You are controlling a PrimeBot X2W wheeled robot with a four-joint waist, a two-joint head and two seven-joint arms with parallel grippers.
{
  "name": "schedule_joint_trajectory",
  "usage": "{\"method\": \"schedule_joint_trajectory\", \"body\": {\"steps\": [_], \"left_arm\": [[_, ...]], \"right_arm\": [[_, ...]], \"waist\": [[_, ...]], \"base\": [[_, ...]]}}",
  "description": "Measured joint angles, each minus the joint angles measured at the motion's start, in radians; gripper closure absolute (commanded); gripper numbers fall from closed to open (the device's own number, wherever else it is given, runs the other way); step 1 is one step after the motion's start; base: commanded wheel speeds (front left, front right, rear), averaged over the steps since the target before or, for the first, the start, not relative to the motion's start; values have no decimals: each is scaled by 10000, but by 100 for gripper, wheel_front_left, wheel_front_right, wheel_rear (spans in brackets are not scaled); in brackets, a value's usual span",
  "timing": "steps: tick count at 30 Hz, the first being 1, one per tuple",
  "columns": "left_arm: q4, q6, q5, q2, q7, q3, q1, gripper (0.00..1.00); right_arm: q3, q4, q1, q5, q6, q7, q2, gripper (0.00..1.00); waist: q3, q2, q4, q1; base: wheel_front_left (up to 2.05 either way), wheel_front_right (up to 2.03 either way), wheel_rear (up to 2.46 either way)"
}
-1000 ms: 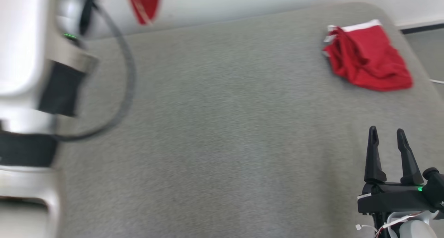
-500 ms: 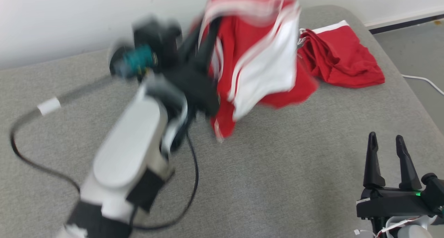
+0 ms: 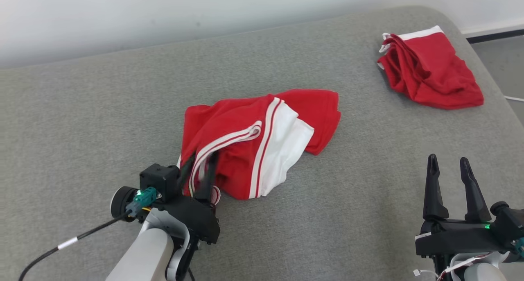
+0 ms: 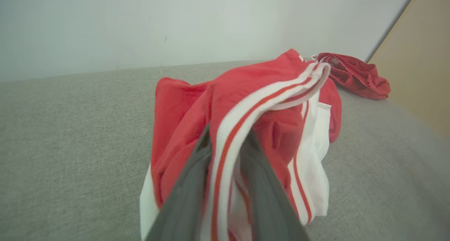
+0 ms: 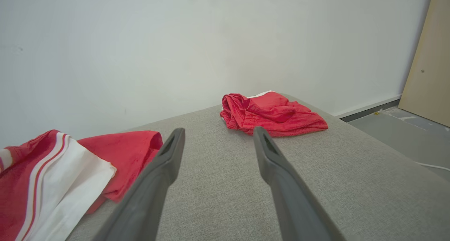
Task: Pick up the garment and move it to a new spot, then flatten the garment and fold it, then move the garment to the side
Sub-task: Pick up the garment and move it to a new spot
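We see the garment (image 3: 262, 137) lying crumpled near the middle of the grey fabric surface (image 3: 102, 109). It is red with broad white panels and thin white stripes, one red part spread toward the far right, the white part folded over the front. Its near-left edge rises a little to our left hand (image 3: 200, 166), low at the front left. In the left wrist view a white band with a red stripe runs between the two dark fingers (image 4: 190, 184), which stand slightly apart with cloth filling the gap. Whether they pinch the band or merely flank it, we cannot tell.

Our right hand (image 3: 448, 162) hovers at the lower right with its fingers spread wide and nothing between them, well apart from the garment. It points up the surface toward a red bundle (image 3: 430, 68) with a white edge, which sits near the far right corner, clear of the garment.

A black cable (image 3: 61, 246) trails from the left wrist across the front left. A pale wall (image 3: 163, 14) runs behind the surface, and grey floor (image 3: 503, 55) shows past the right corner — a tan panel (image 5: 427, 58) stands there in the right wrist view.
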Motion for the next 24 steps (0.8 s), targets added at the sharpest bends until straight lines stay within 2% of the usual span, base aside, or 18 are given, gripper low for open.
{"method": "schedule_joint_trajectory", "body": {"steps": [7, 11, 19, 24], "left_arm": [[-865, -171, 94, 42, -416, -228, 216, 0], [-1854, -81, -69, 215, -431, -52, 639, 0], [-3277, 698, -297, 1250, -635, 1087, 1491, 0], [-3787, 1156, 19, 1768, -905, 1760, 2298, 0]], "right_arm": [[4, 27, 46, -132, 0, 0, -15, 0], [-17, 54, 214, -159, 0, 0, -58, 0], [-71, 54, 435, -167, 0, 19, -155, 0], [10, -29, 470, -173, 0, 92, -182, 0]], "waist": [[-233, 0, 490, 0], [-451, -1, 775, 0], [-857, 0, 1371, 0], [-1113, -1, 1651, -1]], "base": [[0, 0, 0], [0, 0, 0], [0, 0, 0], [0, 0, 0]]}}
